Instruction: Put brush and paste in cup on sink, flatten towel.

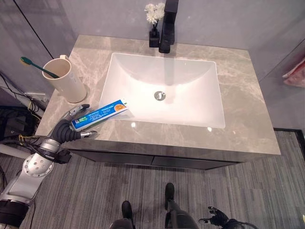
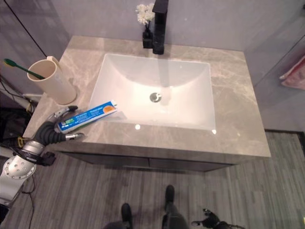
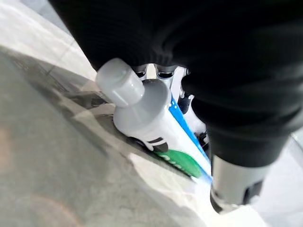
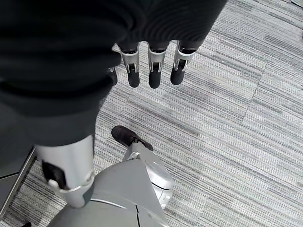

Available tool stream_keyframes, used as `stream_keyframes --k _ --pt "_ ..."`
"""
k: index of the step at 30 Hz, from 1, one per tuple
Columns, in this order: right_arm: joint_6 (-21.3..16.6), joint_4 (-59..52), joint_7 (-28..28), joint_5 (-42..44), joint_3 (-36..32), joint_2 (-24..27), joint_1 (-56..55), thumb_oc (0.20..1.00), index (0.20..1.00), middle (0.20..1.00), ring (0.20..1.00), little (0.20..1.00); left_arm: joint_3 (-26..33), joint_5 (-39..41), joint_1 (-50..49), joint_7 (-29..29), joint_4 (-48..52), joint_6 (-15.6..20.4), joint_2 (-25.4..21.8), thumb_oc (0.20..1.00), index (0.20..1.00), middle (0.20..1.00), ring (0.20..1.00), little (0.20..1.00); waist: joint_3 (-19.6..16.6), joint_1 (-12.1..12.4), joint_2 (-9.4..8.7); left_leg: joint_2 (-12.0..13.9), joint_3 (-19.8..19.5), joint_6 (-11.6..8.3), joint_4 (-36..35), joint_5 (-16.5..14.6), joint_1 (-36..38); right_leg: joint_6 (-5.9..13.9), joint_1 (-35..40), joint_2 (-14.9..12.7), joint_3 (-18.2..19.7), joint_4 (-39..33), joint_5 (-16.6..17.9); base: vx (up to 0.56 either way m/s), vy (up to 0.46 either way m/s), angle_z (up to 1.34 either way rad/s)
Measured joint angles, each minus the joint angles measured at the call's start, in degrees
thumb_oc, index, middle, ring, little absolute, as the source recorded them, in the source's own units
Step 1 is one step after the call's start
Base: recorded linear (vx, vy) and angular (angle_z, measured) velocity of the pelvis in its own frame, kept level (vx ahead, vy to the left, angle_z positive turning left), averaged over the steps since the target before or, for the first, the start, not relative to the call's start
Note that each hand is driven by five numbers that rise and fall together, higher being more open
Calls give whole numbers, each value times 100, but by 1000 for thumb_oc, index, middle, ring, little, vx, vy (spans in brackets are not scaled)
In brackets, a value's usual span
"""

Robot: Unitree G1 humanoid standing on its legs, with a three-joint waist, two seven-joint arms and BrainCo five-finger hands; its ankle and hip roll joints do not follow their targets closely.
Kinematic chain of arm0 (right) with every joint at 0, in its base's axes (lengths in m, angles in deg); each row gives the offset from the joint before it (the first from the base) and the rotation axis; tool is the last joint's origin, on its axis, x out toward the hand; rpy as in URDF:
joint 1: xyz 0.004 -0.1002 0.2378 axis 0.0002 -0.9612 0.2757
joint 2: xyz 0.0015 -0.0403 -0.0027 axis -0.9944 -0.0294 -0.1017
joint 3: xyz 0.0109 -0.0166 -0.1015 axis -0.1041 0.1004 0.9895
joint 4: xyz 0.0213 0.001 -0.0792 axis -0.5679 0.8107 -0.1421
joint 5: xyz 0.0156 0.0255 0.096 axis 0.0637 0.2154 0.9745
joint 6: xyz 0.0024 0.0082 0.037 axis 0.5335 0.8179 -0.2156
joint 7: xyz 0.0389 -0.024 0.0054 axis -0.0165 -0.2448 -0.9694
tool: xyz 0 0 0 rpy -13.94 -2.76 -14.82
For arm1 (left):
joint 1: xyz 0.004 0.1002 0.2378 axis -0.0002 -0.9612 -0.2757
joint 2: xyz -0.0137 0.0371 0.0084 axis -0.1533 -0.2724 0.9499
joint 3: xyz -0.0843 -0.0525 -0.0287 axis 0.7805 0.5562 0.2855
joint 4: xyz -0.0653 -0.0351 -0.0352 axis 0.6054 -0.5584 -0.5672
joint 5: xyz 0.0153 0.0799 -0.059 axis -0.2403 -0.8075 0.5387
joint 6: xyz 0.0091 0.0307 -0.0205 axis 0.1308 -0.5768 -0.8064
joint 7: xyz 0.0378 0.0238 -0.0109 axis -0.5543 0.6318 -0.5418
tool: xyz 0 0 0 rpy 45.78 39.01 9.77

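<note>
Now left hand at front-left bench edge, fingers closing round cap end of blue-white plastic toothpaste tube. Tube looks light, soft, squashy; grip near stiff cap end safest. Right hand hangs low, fingers relaxed straight. Green toothbrush already in cream cup.

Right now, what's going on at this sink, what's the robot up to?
The robot's left hand is closing around a blue and white toothpaste tube at the front left of the sink counter. The tube's far end pokes over the basin's edge. Behind it, a cream cup already holds a green-handled toothbrush, so the paste is the piece not yet in the cup. The right hand hangs low over the carpeted floor, fingers relaxed and holding nothing.
</note>
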Motion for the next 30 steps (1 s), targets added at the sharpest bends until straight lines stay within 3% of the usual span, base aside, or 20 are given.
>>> stream_keyframes --k 3,4,6,7,11,15,17,19,30 --pt "2 19 0 2 0 24 -1 1000 1000 1000 1000 1000 -153 -76 44 1 -208 -19 52 774 774 774 774 774 -94 -3 95 -1 1 0 0 0 8 -1 8 4 3 0 3 0 0 0" --pt "5 21 1 2 0 24 -13 1000 1000 1000 1000 1000 -147 -200 39 -3 -211 -52 42 677 677 677 677 677 -115 -2 114 -1 3 0 0 0 12 -1 9 4 4 0 2 0 0 0" --pt "23 26 1 2 0 24 -23 1000 1000 1000 1000 1000 -112 -435 28 -64 -290 -59 40 639 639 639 639 639 -157 -3 135 0 4 0 0 0 15 -1 11 6 4 0 1 0 0 0" --pt "54 24 1 2 0 24 -23 1000 1000 1000 1000 1000 -74 -546 41 -89 -295 -65 34 514 514 514 514 514 -202 -9 142 0 6 0 0 0 16 -1 10 8 8 0 1 0 0 0" --pt "66 21 6 3 -5 20 -32 1000 1000 1000 1000 1000 -13 -1293 75 -251 -405 -81 -44 495 495 495 495 495 -275 -15 145 15 14 -1 0 0 67 -7 56 21 9 0 -4 7 -29 -1" --pt "77 51 9 6 -7 20 -125 1000 1000 1000 1000 1000 -265 -1823 151 -317 -491 -96 -137 300 300 300 300 300 -393 -9 157 60 10 -28 -1 -19 215 -26 208 63 2 -1 -37 31 -37 -1" --pt "84 158 9 5 -10 17 -140 1000 1000 1000 1000 1000 -429 -1876 223 -346 -535 -111 -139 275 275 275 275 275 -426 -4 180 89 26 -35 -1 -22 291 -8 284 76 -7 -2 -63 36 -35 -2" --pt "116 338 16 5 -69 18 -163 1000 1000 1000 1000 1000 -627 -2075 217 -378 -683 -139 -138 200 200 200 200 200 -534 -7 241 119 60 -72 -2 -50 450 5 422 102 -21 -2 -106 34 -44 -5" --pt "219 539 37 17 -543 101 -362 1000 1000 1000 1000 1000 -977 -2668 -56 -381 -885 -234 -113 200 200 200 200 200 -780 11 453 154 144 -98 -29 -95 771 20 717 120 -37 -2 -126 13 -22 -4"
